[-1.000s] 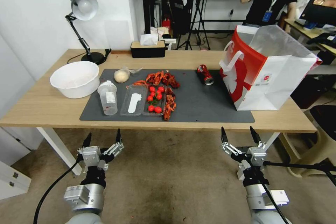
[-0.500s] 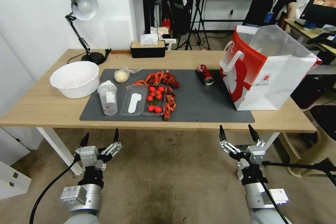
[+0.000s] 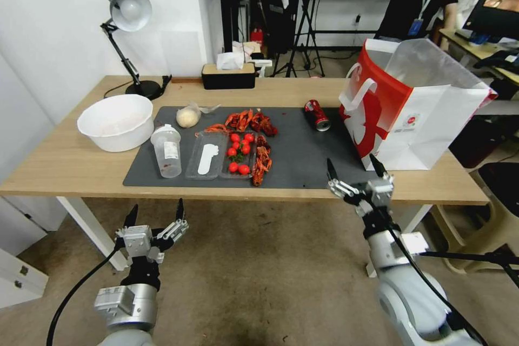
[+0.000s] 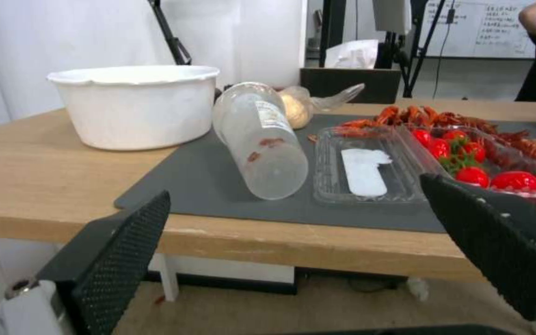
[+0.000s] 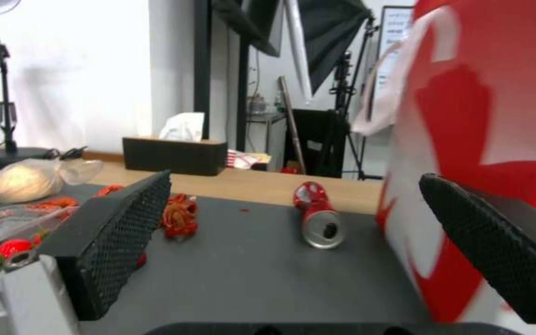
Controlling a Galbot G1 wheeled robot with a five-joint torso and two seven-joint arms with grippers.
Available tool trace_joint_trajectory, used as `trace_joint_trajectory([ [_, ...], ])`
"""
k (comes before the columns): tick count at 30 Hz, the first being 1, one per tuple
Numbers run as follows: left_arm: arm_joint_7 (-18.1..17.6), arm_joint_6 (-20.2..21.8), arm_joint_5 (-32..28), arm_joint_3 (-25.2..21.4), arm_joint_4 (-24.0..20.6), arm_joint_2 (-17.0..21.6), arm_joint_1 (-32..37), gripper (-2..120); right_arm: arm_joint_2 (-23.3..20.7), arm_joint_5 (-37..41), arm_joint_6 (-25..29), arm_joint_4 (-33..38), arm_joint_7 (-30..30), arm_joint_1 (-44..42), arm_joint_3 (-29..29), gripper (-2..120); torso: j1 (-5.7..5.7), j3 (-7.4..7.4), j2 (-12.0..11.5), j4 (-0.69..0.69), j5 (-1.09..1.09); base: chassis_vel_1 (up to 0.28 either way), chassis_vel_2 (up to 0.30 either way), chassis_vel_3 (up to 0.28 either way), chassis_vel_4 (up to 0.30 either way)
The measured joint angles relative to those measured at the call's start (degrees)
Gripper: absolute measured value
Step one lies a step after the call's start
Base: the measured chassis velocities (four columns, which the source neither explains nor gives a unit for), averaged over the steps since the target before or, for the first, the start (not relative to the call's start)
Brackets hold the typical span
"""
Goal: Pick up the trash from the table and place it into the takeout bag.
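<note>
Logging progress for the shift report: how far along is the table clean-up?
Nothing looks bagged yet. The red can, bottle, bagged bun and crayfish shells all lie on the mat beside the takeout bag. The right end effector, open and empty, is at the table's near edge facing the can; the left end effector is held open in front of the table.

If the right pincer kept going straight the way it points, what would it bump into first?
Probably the red can, lying on its side on the dark mat straight ahead between the open right pincer's fingers; depth is hard to judge.
</note>
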Motion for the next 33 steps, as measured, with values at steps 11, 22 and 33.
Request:
trace_joint_trajectory([
  [11, 0.0, 0.0, 0.5, 0.2, -0.5, -0.1, 0.6, 100, -1.4, 0.5, -7.1, -3.6, 2.2, 9.3, -6.0, 100, 0.00, 0.00, 0.0, 0.00, 0.00, 0.000, 0.000, 0.000, 0.000],
  [22, 0.1, -0.1, 0.9, 0.1, -0.8, -0.3, 1.7, 100, -3.5, 5.2, -18.9, -6.5, 10.4, 20.8, -10.4, 100, 0.00, 0.00, 0.0, 0.00, 0.01, 0.000, 0.000, 0.000, 0.000],
  [33, 0.4, 0.6, 0.9, -0.1, -1.1, -0.8, 1.8, 100, -6.0, 13.0, -26.7, -10.1, 17.4, 30.8, -13.7, 100, 0.00, 0.00, 0.0, -0.02, 0.00, 0.000, 0.000, 0.000, 0.000],
])
